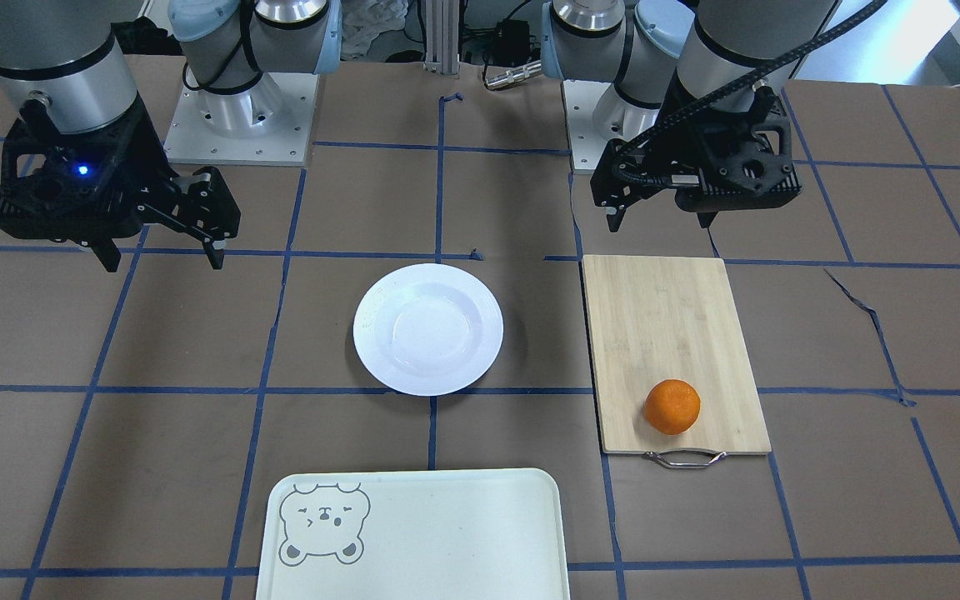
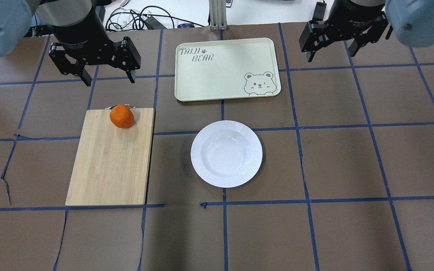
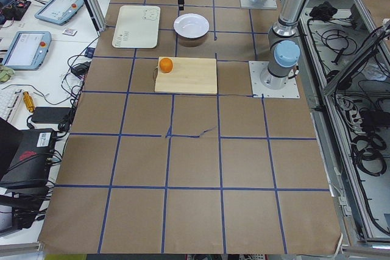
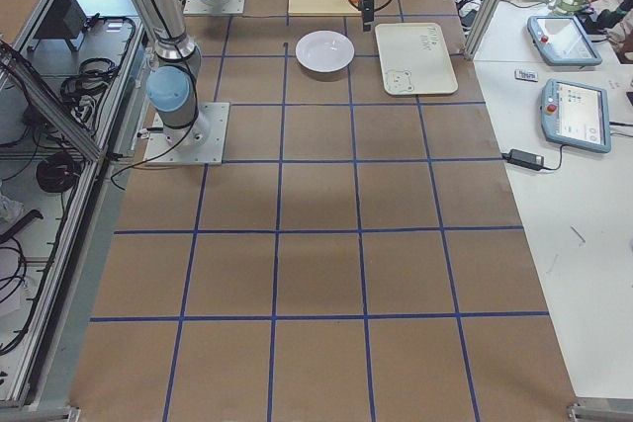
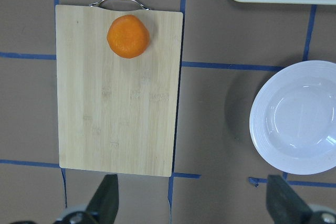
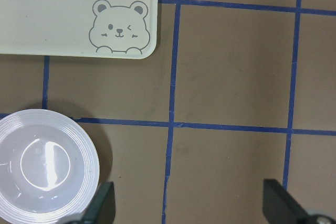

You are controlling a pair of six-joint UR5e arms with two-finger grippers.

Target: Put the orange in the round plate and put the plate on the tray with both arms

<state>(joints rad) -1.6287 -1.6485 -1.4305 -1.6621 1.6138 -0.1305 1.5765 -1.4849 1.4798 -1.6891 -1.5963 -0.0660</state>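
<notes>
Zero steps were done yet: left gripper and right gripper were held spread, empty. Next up, the orange on the board probably needed to be pinched.

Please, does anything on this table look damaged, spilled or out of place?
Only the blue tape looks damaged: a strip of it is loose and crooked beside the cutting board. Nothing is spilled. The orange sits on the board near its handle. The round plate and the tray lie flat and empty.
</notes>
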